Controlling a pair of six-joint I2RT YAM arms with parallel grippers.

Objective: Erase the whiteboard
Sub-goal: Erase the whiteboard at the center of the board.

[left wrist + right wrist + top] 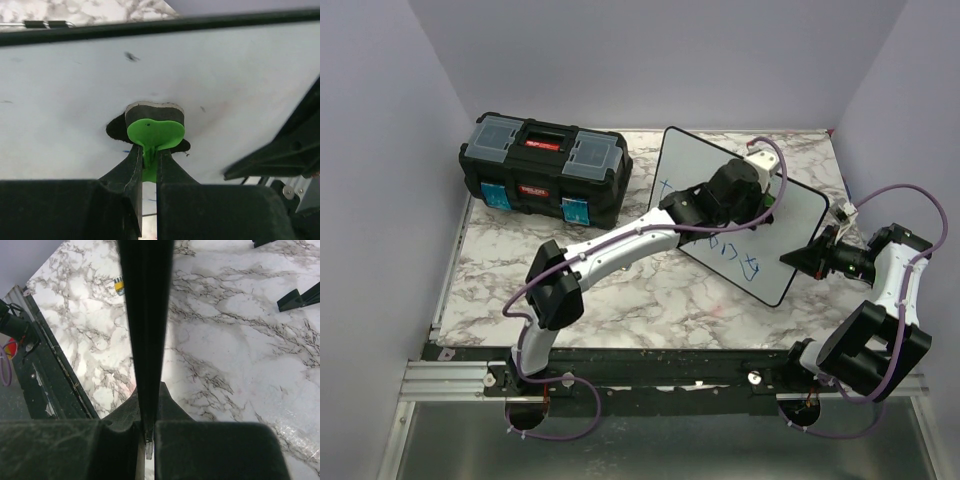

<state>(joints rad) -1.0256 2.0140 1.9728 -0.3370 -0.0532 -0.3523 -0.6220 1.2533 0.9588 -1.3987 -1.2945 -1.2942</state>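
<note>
The whiteboard (692, 165) lies tilted across the marble table, with blue lettering (737, 252) along its near part. My left gripper (149, 153) is shut on the stem of a green eraser (155, 132), whose grey pad presses on the white board surface (65, 85). From above, that gripper (760, 203) sits over the board's middle, mostly hidden by its wrist. At the board's right edge my right gripper (812, 257) is shut on the thin black rim (145, 315), which runs up between its fingers (148, 407).
A black toolbox (542, 168) with blue latches stands at the back left. Two black feet (300, 297) of the board rest on the marble table (650, 300). A small yellow-and-black object (119, 285) lies well back from the table's metal front rail (450, 375).
</note>
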